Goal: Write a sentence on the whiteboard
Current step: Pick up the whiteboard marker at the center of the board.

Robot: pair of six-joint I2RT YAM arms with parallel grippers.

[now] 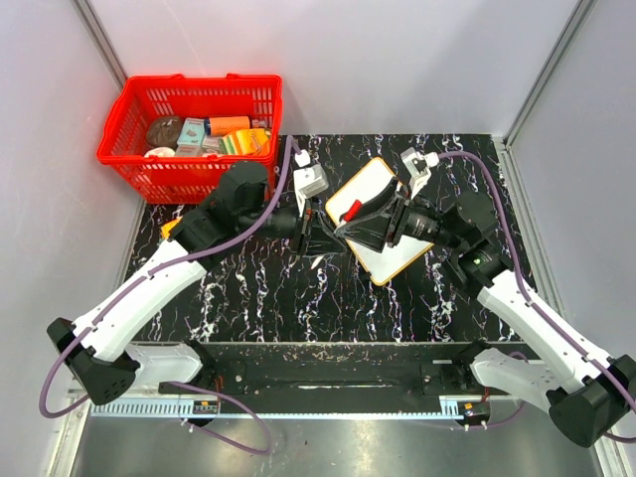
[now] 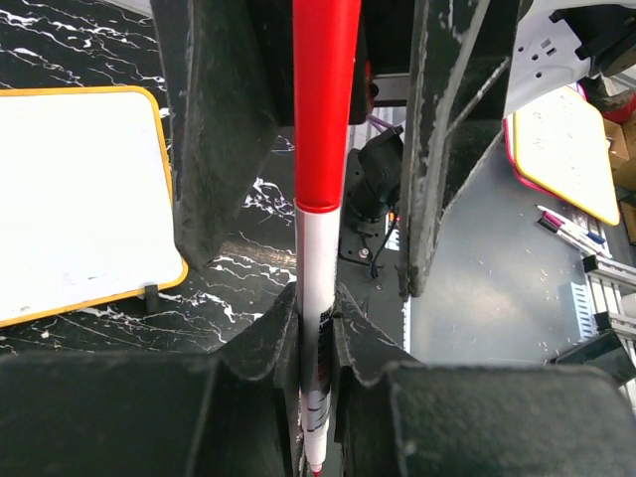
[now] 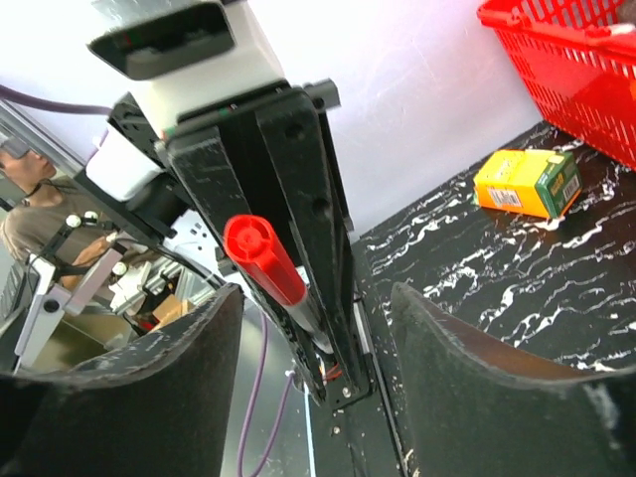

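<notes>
The whiteboard (image 1: 397,260) lies askew on the desk (image 1: 248,288), right of centre, beneath both wrists. The part seen from the left wrist is blank, so the sentence seems not yet begun, though the arms hide some of the board. The left gripper (image 2: 316,323) has its jaws clamped on the marker (image 2: 320,258), and the red cap (image 3: 263,256) is off the tip and pushed onto the back end. The right gripper (image 3: 316,293) holds its jaws wide apart on either side of the cap, gripping nothing. All the writing remains.

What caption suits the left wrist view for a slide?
Left jaws shut on a red marker beside the whiteboard.
</notes>
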